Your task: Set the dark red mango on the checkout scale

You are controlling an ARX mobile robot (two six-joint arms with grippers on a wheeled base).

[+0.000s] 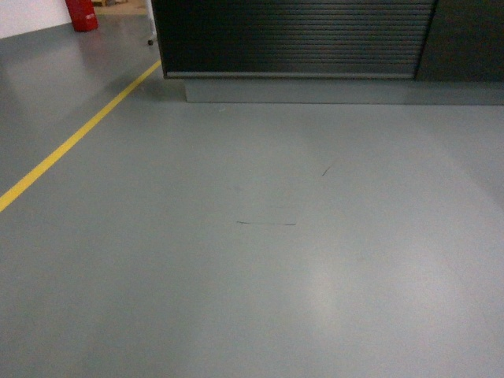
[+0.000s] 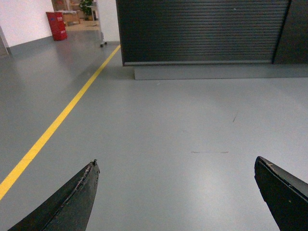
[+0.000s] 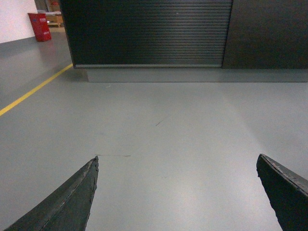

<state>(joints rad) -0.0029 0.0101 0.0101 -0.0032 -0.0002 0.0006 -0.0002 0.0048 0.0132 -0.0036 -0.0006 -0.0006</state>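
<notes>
Although the dark red mango was the object to be moved, it was not seen in any view, and neither was the scale. Only the checkout [image 1: 291,39] was shown, at the far side of the floor, its front of black horizontal slats set above a grey plinth; its top was cut off by the frame edge. A plain dark panel [image 3: 267,33] was joined to the slats on the right.

Both pincers were spread wide and held nothing: the left gripper [image 2: 175,192] and the right gripper [image 3: 178,192] were each seen as two dark fingertips at the lower corners of their wrist views, with bare grey floor [image 1: 252,260] between them.

A yellow line [image 1: 75,138] was painted along the left, and a red bin [image 1: 81,14] was placed far back by a white wall.

The step in hand was judged to be the approach, with nothing yet picked up. For the next move, the mango would first have to be found.
</notes>
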